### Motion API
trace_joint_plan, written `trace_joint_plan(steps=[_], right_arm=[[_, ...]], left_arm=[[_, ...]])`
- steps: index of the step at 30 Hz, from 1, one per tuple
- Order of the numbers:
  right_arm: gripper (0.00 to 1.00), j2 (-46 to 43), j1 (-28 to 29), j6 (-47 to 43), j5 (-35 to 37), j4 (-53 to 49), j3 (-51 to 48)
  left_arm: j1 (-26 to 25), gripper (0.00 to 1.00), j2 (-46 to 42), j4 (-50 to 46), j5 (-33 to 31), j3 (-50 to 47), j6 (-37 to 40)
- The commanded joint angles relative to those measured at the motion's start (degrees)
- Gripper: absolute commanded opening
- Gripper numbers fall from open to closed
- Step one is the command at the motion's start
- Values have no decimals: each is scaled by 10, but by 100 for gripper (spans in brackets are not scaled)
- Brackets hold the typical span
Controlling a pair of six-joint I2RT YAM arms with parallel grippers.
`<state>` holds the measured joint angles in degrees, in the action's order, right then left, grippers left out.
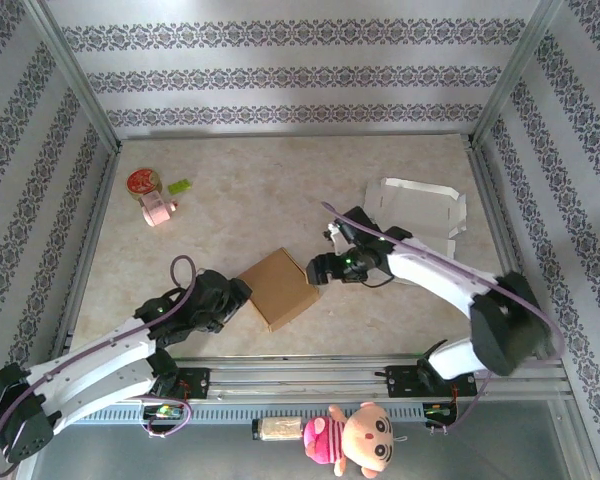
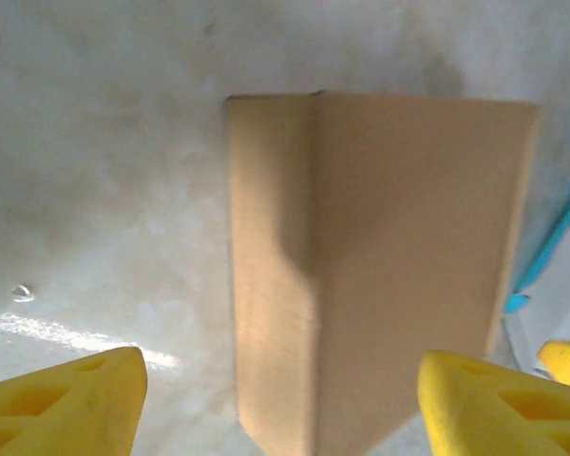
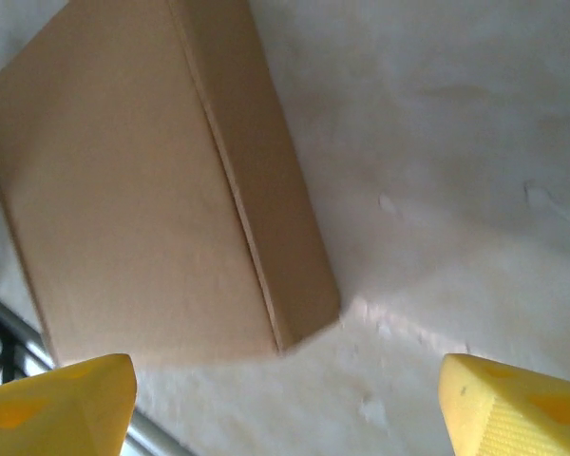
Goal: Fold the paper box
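Well, our jaws are wide open and hold nothing. Our left gripper [image 1: 240,291] and right gripper [image 1: 316,270] sit on two sides of the paper box [image 1: 278,288], maybe to press it. It lies near the middle of the table's [image 1: 280,190] near edge.

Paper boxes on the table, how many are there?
2. A brown closed box sits near the front centre; a white unfolded one lies at the far right. None seems hidden.

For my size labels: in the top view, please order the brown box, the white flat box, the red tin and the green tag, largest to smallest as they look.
1. white flat box, only a little ahead of the next
2. brown box
3. red tin
4. green tag, clearly the smallest
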<state>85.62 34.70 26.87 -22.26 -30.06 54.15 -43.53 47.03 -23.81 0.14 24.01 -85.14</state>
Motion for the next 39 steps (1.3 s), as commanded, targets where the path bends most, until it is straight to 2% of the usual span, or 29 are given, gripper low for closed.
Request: trace_joint_plan(steps=[1,3,5,9,11,14,16,20,23,26,30,34,39], right_arm=[[80,83,1,-8,-41,47,42],[73,118,12,-4,-77,61,61],[66,135,21,8,-81,70,66],[53,150,26,79,-60,87,68],[50,155,26,122,-54,116,68],[49,177,24,178,-31,183,89],[49,217,15,196,-14,206,138],[51,345,-16,220,14,202,314],[51,436,-34,252,38,191,458],[52,519,-43,251,62,171,600],[54,623,-55,231,77,88,794],[59,636,-61,224,83,61,830],[73,563,-78,151,116,3,808]], left_arm=[[22,77,51,117,61,-7,18],[28,78,96,156,85,-1,34],[35,77,133,205,105,-2,35],[61,54,206,273,118,7,40],[82,43,244,302,125,23,52],[133,38,320,338,151,65,76],[174,38,379,355,174,109,104],[243,38,530,354,226,278,187],[279,39,639,321,213,429,244],[309,40,745,259,171,595,294],[340,40,832,239,158,703,316],[364,44,864,218,163,741,326],[380,64,836,190,156,744,391]])
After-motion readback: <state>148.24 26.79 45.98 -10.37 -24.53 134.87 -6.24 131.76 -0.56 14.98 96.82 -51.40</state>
